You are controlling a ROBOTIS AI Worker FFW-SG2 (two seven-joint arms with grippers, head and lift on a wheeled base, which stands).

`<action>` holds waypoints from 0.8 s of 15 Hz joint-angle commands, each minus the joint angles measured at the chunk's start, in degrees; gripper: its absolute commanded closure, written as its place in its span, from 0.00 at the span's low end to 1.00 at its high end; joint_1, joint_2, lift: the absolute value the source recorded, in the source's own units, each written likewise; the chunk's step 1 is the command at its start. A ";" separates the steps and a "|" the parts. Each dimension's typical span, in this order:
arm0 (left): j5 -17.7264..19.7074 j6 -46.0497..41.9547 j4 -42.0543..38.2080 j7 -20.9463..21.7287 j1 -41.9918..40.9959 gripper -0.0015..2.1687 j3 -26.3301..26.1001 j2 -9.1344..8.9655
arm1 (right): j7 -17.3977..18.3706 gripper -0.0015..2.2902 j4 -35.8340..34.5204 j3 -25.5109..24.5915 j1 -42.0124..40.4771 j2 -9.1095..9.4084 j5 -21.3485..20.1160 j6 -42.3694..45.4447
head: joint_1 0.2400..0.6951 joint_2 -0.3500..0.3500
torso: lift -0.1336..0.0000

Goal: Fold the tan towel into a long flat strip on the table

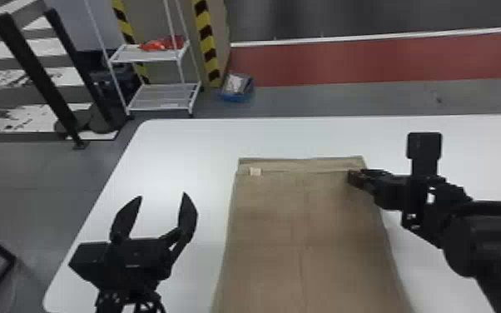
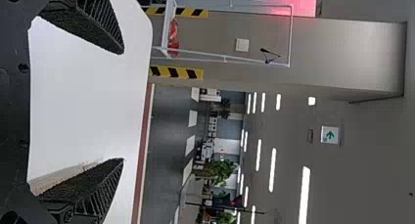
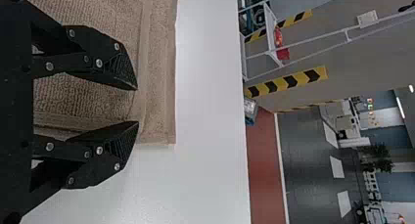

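Across the view lies a white table (image 1: 179, 141) with rounded corners, set on a grey floor (image 1: 83, 175). Past its far edge, toward the left, stand a white rack (image 1: 127, 55) with 2 shelves in sight, something red (image 1: 160, 43) on the upper shelf, and a blue tray (image 1: 237, 99) on the floor beside the rack. 2 posts (image 1: 208, 41) in yellow and black stripes rise behind, and a red band (image 1: 366, 62) crosses the floor to their right. The left wrist view adds a green arrow sign (image 2: 330, 135) and a plant (image 2: 220, 172).

White tabletop runs down the left of the towel (image 1: 270, 233), across beyond its far end and along its right side. The left gripper (image 1: 162, 195) is over the left part of the table, apart from the towel, its 2 fingers spread wide around nothing. The right gripper (image 1: 350, 177) is at the towel's far right corner; in the right wrist view its 2 tips stand parted, with towel visible between them.

The towel lies flat and long, from near the far edge down out of the head view's bottom. It is tan and ribbed, with a lengthwise crease, a raised seam across the far end and a small pale label (image 1: 255, 171) near the far left corner.
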State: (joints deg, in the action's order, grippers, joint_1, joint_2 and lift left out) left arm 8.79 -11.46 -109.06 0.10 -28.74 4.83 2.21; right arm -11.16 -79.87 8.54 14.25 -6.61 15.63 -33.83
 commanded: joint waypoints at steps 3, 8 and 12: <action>-0.09 0.00 -0.19 0.07 0.00 0.04 -0.08 0.08 | -0.01 0.41 0.07 0.16 0.25 0.02 -0.25 -2.17 | 1.00 0.73 | 0.08; -0.09 0.00 -0.28 0.07 0.00 0.04 -0.08 0.08 | 0.17 0.42 -0.02 0.16 0.34 0.02 -0.68 -3.40 | 1.00 0.72 | 0.08; -0.09 0.00 -0.28 0.07 -0.09 0.04 -0.08 0.17 | 0.08 0.56 -0.11 -0.10 -0.10 0.02 -0.51 -3.57 | 1.00 0.72 | 0.08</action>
State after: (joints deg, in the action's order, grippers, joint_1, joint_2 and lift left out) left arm 8.70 -11.46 -109.40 0.17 -28.83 4.74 2.37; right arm -11.05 -79.92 8.52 14.42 -6.59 15.01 -37.37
